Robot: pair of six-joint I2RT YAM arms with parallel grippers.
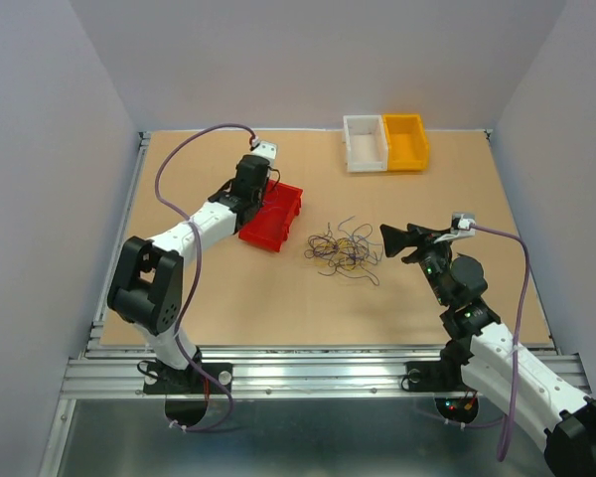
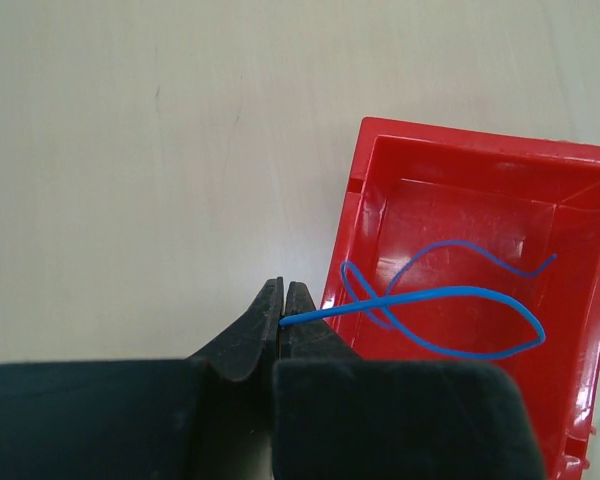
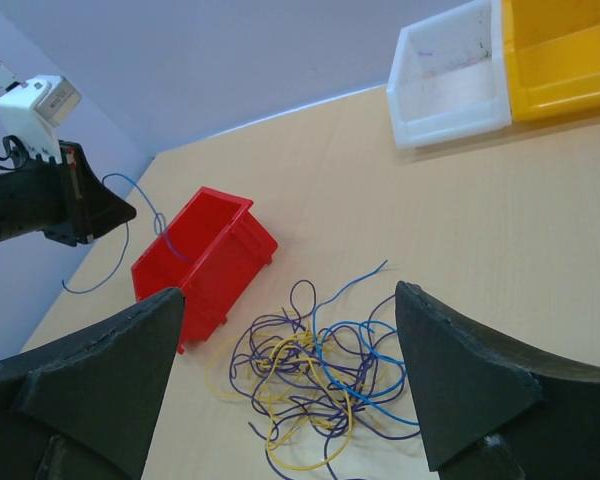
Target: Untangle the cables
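At the bin [image 2: 346, 235], the left gripper [image 2: 283, 301] pinches one blue wire [image 2: 450, 293] partway along. It is limp and featherlight. Mid-table lie the tangled cables [image 1: 342, 252] — the right gripper [image 3: 290, 305] gapes beside them — best plucked by a loose outer end.

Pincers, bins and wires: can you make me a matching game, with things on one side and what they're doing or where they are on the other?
Things:
1. left pincer
2. right pincer
3. white bin
4. cable tangle

Places or states:
A. right beside the yellow bin
B. open, holding nothing
C. shut on a blue wire
D. lying loose on the table

Pairs: 1-C, 2-B, 3-A, 4-D
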